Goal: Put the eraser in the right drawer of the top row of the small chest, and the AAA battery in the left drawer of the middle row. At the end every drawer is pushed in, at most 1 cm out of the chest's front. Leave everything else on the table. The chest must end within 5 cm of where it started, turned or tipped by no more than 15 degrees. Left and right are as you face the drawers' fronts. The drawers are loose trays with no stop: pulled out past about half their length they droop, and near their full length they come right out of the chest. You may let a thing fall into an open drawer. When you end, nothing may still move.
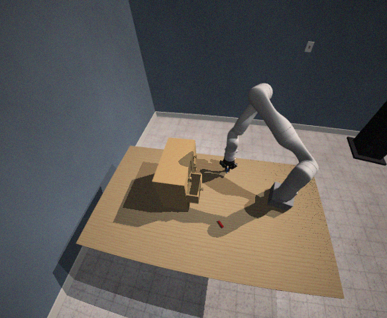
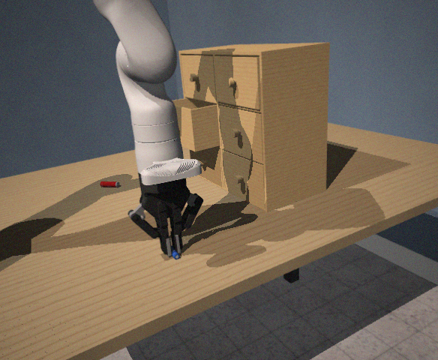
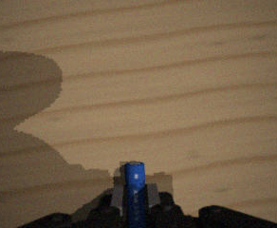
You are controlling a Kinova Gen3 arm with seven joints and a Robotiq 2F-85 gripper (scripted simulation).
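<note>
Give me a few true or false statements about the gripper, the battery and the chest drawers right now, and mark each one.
1. The gripper is shut on the blue battery. True.
2. The chest's middle-row left drawer is pulled out. True.
3. The battery already lies in a drawer. False: it is down at the table, between the fingers.
4. Both top-row drawers are open. False: both look pushed in.
5. A small red thing lies on the table, apart from the gripper. True.

Dim, hard dark shadows, grainy, pixelated
</note>
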